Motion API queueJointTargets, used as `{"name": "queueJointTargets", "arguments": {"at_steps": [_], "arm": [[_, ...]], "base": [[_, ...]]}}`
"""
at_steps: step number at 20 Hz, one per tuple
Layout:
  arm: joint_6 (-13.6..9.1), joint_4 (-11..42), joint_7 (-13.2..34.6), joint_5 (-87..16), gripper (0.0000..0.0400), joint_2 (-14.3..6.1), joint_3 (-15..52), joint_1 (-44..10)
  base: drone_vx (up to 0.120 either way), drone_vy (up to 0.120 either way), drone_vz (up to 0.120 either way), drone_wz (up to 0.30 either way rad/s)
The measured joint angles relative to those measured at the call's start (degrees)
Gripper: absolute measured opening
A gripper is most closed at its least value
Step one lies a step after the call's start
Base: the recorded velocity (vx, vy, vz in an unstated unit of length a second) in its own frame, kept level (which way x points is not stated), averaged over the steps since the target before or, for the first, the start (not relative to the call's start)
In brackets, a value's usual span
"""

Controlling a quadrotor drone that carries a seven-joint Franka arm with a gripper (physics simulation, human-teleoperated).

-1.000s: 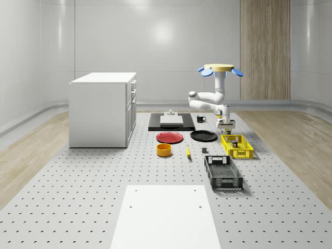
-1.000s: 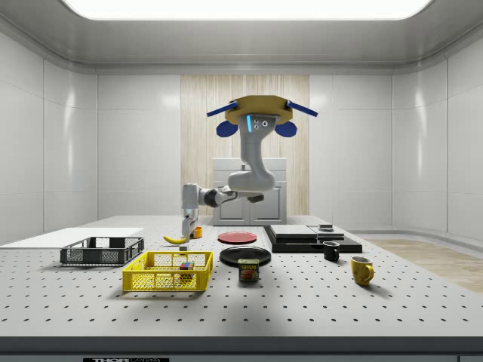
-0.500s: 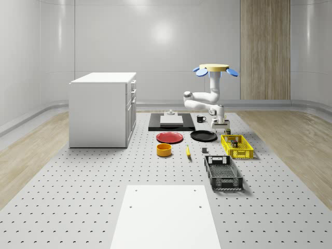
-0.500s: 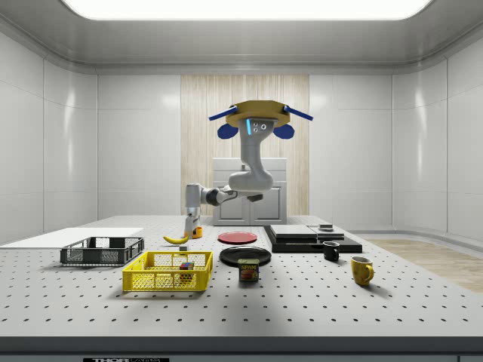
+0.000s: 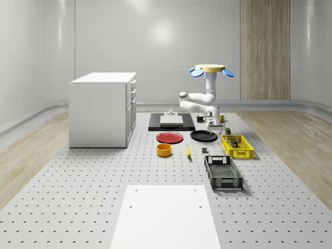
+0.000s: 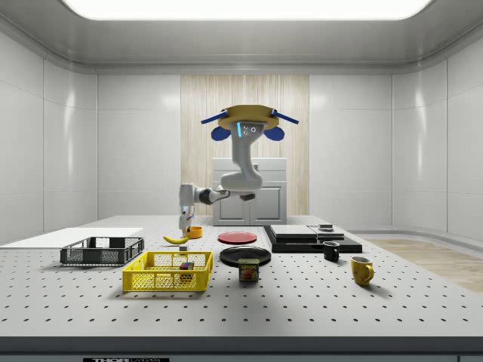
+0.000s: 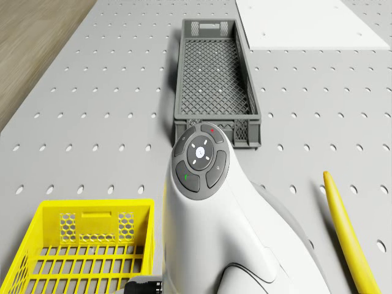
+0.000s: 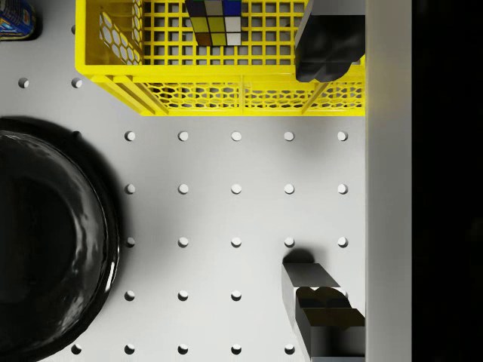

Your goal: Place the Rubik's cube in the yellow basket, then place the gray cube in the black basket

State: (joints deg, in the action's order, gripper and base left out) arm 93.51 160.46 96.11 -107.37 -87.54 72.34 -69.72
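The Rubik's cube (image 8: 215, 21) lies inside the yellow basket (image 8: 219, 84), which stands near the whole-scene view's right (image 5: 244, 154). A small gray cube (image 5: 204, 151) sits on the table between the banana and the yellow basket. The long black basket (image 5: 223, 172) stands nearer the camera, empty (image 7: 182, 73). My drone (image 5: 211, 70) hovers above the table's far part, arm bent down. My gripper (image 5: 214, 122) hangs open over bare table between the black plate and the yellow basket, with nothing between its fingers (image 8: 324, 181).
A black plate (image 8: 45, 241), a red plate (image 5: 169, 137), an orange bowl (image 5: 164, 150) and a banana (image 7: 349, 233) lie mid-table. A can (image 6: 248, 270) and two mugs stand beyond the yellow basket. A white cabinet (image 5: 101, 109) rises at the whole-scene view's left.
Drone and arm have drifted toward the whole-scene view's left and slightly nearer its camera. The open gripper has left the space above the yellow basket; the Rubik's cube stays in the basket.
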Motion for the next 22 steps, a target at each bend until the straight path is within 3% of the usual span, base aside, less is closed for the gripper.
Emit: {"name": "queueJointTargets", "arguments": {"at_steps": [5, 9, 19, 22], "arm": [[0.1, 0.0, 0.0, 0.0, 0.0400, -0.1, 0.0, 0.0], [0.1, 0.0, 0.0, 0.0, 0.0400, -0.1, 0.0, 0.0], [0.2, 0.0, 0.0, 0.1, 0.0400, -0.2, 0.0, -0.1], [0.2, 0.0, 0.1, 0.1, 0.0400, -0.2, 0.0, -0.1]], "base": [[0.000, -0.120, 0.000, 0.000], [0.100, -0.120, 0.000, 0.000], [0.000, -0.120, 0.000, 0.000], [0.000, -0.027, 0.000, 0.000]]}}
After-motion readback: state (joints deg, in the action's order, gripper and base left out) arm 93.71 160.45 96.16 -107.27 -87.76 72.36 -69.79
